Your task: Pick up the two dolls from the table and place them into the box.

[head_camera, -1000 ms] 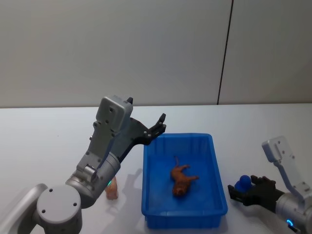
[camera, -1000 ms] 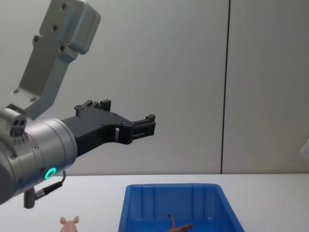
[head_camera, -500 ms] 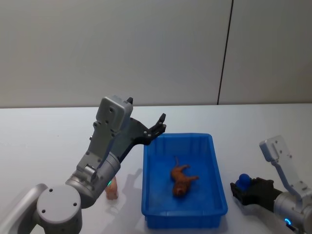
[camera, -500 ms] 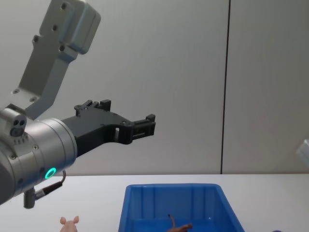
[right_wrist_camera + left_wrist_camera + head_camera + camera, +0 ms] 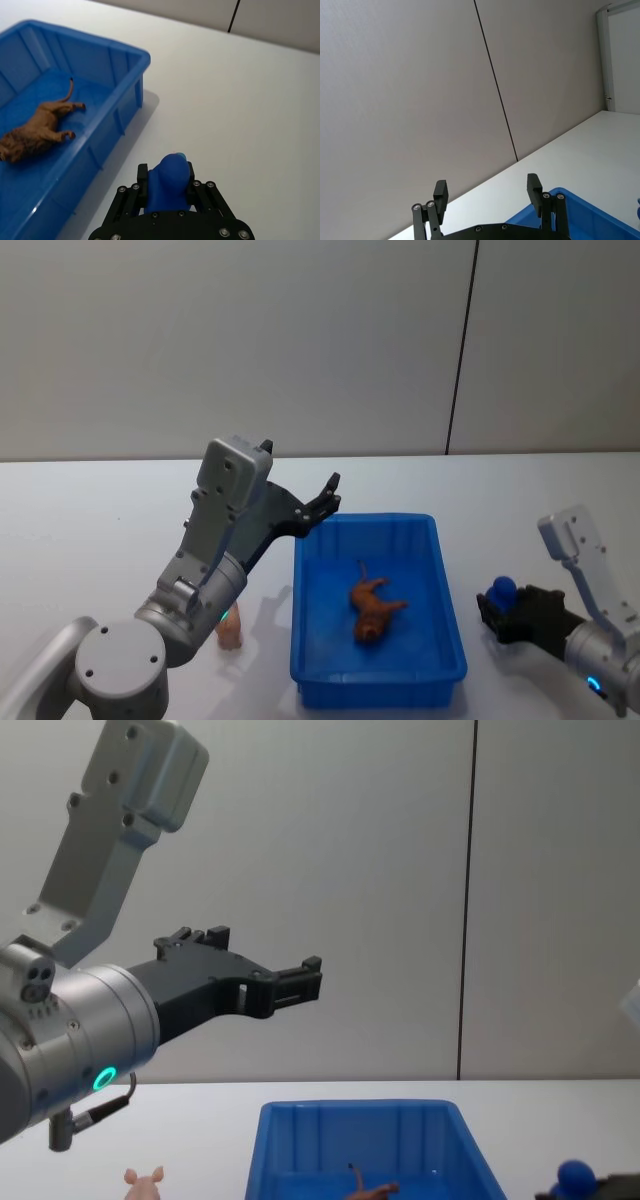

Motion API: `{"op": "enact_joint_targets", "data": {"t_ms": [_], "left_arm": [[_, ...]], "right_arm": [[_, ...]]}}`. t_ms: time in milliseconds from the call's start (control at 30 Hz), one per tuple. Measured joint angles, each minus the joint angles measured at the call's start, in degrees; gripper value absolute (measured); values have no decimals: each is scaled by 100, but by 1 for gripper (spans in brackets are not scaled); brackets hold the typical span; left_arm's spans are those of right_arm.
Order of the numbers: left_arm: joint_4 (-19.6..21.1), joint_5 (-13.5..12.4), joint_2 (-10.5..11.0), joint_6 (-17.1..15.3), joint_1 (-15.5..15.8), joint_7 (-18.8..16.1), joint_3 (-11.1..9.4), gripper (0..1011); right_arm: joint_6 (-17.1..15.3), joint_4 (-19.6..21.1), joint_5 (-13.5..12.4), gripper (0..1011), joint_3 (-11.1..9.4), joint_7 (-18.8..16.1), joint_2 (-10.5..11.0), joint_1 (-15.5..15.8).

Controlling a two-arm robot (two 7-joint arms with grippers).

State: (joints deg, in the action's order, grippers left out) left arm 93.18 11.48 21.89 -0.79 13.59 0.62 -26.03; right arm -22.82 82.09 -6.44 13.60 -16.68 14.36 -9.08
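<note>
the box (image 5: 368, 521) sits on the desk (image 5: 100, 530), toward its near edge, about midway between left and right. the brown doll (image 5: 372, 608) lies on its side in the middle of the box floor, thin tail pointing at the far wall, legs toward the right wall. the pink doll (image 5: 230, 630) stands upright on the desk just left of the box's near left corner, apart from the box, partly behind the left arm in the head view.

the left gripper (image 5: 328, 497) hangs high in the air above the box's far left corner, pointing out toward the far edge of the desk; its fingers (image 5: 534, 184) are spread wide with nothing between them.

the right gripper (image 5: 495, 608) is low over the desk just right of the box's right wall, near its near right corner, clear of the box. its fingers are clamped on a blue toy (image 5: 169, 184), whose rounded top sticks up above them. whether the toy touches the desk cannot be told.
</note>
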Motion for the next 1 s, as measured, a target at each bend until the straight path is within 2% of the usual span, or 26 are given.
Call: {"op": "enact_joint_targets", "data": {"t_ms": [267,467,733,1000], "left_arm": [[0,0,0,0,0,0,0,1001],[0,0,0,0,0,0,0,1001],[0,0,0,0,0,0,0,1001],[0,0,0,0,0,0,0,1001]], "right_arm": [[320,198,101,352,-8,-44,14,-39],[583,356,188,318,10,-205,-1,-140],[811,469,237,275,69,-642,-77,-354],[726,462,214,235,149,-1149,-172,-571]]}}
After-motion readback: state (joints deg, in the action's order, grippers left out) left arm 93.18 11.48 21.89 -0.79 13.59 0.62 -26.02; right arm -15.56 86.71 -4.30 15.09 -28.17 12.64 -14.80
